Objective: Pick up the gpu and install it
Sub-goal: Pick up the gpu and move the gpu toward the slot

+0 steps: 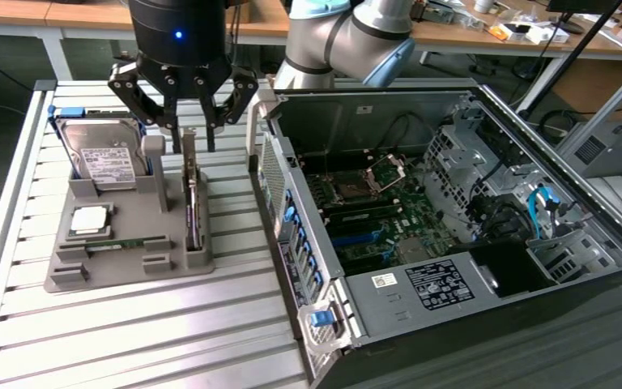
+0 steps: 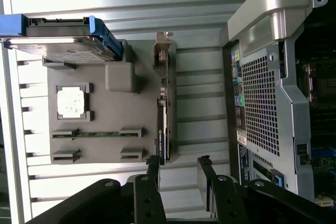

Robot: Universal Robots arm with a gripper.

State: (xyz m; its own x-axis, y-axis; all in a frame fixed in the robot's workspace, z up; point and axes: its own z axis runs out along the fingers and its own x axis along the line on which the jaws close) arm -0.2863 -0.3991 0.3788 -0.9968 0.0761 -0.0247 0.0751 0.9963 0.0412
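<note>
Slatted table (image 1: 127,340): grey tray (image 1: 74,279) w/ gpu (image 1: 191,211) upright

free: table strip (image 1: 233,219) between gpu (image 1: 191,203) and case wall (image 1: 271,174) | obstacle: grey post (image 1: 153,162) just beside gpu
</note>
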